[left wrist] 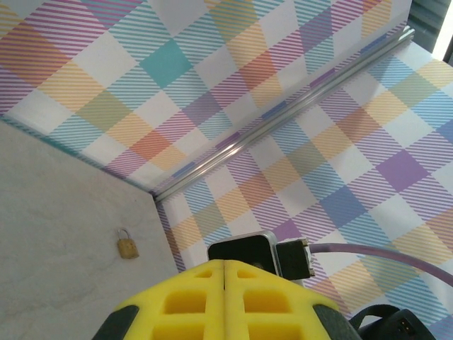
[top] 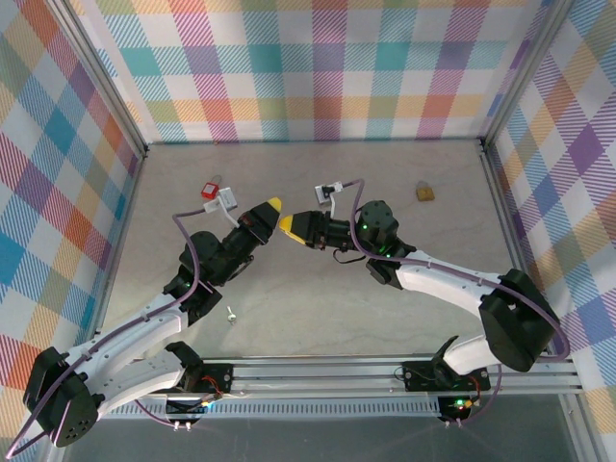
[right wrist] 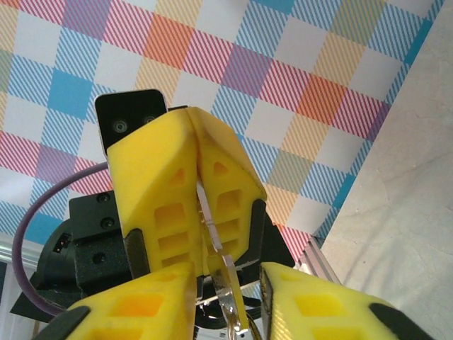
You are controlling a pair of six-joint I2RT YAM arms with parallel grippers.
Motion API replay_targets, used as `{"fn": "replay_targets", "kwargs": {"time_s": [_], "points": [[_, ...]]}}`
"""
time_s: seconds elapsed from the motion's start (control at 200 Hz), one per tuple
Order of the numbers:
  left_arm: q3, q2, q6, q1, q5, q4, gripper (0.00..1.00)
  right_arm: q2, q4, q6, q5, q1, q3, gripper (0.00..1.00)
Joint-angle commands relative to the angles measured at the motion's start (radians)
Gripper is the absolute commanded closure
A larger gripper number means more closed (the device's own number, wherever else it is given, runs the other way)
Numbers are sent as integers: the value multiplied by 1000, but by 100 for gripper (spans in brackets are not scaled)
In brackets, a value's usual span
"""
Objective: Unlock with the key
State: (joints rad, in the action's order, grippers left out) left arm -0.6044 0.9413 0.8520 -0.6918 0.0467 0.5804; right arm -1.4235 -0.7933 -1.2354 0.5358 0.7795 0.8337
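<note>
The left hand point(top: 272, 205) is pressed together on the key point(right wrist: 212, 230), and the key's metal blade sticks out from between its yellow fingers point(right wrist: 166, 184). The right hand point(top: 288, 226) meets it tip to tip above the middle of the desk point(top: 318, 298). Its own fingers are spread to either side of the blade, with gaps showing. The padlock point(top: 423, 192) lies well apart at the far right, with bare desk around it. A red-tagged item point(top: 209, 190) lies at the far left, and a small metal piece point(top: 231, 313) sits near the left arm.
</note>
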Motion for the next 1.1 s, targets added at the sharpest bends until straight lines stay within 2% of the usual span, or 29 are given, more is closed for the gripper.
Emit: {"fn": "replay_targets", "kwargs": {"time_s": [0.0, 0.315, 0.52, 0.62, 0.705, 0.725, 0.745, 0.795, 0.83, 0.89, 0.915, 0.95, 0.995, 1.03, 1.095], "points": [[5, -1, 5, -9, 14, 55, 100, 1, -64, -9, 7, 7, 9, 72], [26, 7, 14, -12, 16, 92, 100, -6, -77, -19, 3, 7, 15, 84], [38, 5, 7, -17, 27, 93, 100, -10, -94, -29, 10, 7, 18, 100], [53, 0, 14, -18, 37, 88, 100, 6, -55, -16, 8, 7, 26, 100], [58, -17, 16, -18, 54, 35, 100, 36, 62, 40, 10, 7, 54, 100], [58, -26, 16, -18, 67, 5, 94, 45, 102, 60, 10, 7, 63, 100], [51, -40, 13, -18, 85, -41, 83, 57, 145, 82, 8, 7, 73, 100], [2, -88, -2, -15, 169, -207, 45, 86, 303, 152, 1, 7, 107, 100], [-53, -121, -17, -6, 233, -379, 25, 113, 451, 212, -14, 7, 135, 100], [-162, -145, -58, 29, 301, -634, 5, 152, 688, 314, -72, 7, 196, 100], [-211, -137, -72, 58, 310, -728, 0, 165, 794, 350, -104, 7, 220, 100], [-283, -108, -84, 114, 297, -890, 0, 177, 944, 404, -157, 7, 258, 100], [-381, -35, -95, 226, 214, -1069, 0, 179, 1126, 462, -226, 5, 313, 100], [-437, 35, -108, 309, 139, -1148, 0, 176, 1237, 498, -267, 6, 348, 100], [-528, 180, -216, 446, -7, -1230, 0, 172, 1354, 541, -308, 6, 387, 100]]}}
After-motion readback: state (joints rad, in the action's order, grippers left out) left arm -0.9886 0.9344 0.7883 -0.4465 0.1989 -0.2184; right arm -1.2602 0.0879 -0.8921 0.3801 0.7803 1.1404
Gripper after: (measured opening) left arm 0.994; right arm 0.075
